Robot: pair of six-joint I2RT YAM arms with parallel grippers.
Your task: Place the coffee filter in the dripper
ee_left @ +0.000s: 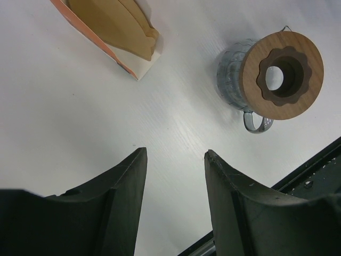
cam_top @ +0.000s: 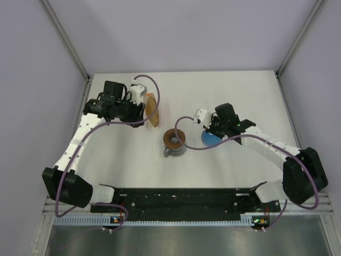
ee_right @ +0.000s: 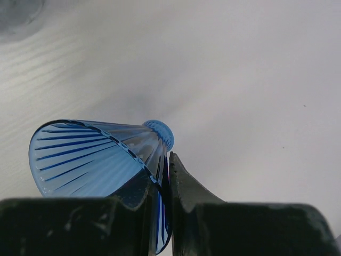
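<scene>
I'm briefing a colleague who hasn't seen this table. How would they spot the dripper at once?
On the white table, look right of centre, beside the glass jug topped with a wooden ring. The dripper is there, its rim pinched in the right gripper. It is the only blue thing: a see-through ribbed cone.

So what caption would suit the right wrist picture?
The right gripper pinches the blue dripper by its rim, white table behind.

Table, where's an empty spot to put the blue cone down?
The table is bare along the far edge, right of the filter pack, and between the jug and the black rail. It is crowded around jug and dripper.
</scene>
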